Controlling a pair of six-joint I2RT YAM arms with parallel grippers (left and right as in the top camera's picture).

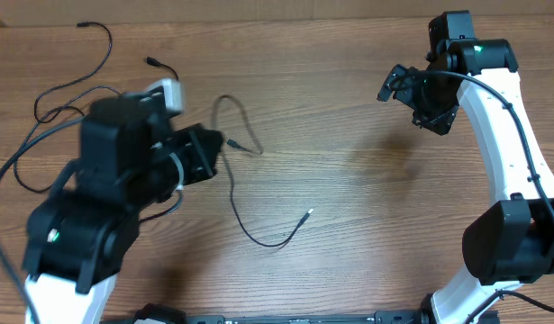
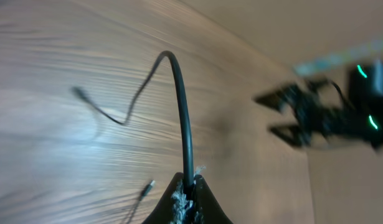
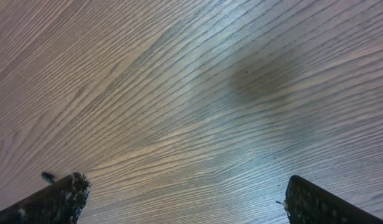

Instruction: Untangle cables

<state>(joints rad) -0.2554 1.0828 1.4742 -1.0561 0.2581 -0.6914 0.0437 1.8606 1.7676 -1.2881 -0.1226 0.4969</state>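
Note:
A thin black cable (image 1: pixel 236 193) runs from my left gripper (image 1: pixel 215 144) across the table middle to a small silver plug end (image 1: pixel 310 213), with a loop and second plug (image 1: pixel 256 150) just right of the jaws. My left gripper (image 2: pixel 190 193) is shut on this cable (image 2: pixel 182 106), which arches up from the fingertips in the left wrist view. Another black cable (image 1: pixel 74 85) lies in loose loops at the far left, with plug ends near the back. My right gripper (image 1: pixel 412 94) is open and empty at the back right; the right wrist view (image 3: pixel 185 199) shows only bare wood between its fingers.
The wooden table (image 1: pixel 367 207) carries nothing else. The left arm's body (image 1: pixel 105 198) covers part of the left side. The right arm's white links (image 1: pixel 511 153) stand along the right edge. The right gripper shows blurred in the left wrist view (image 2: pixel 316 115).

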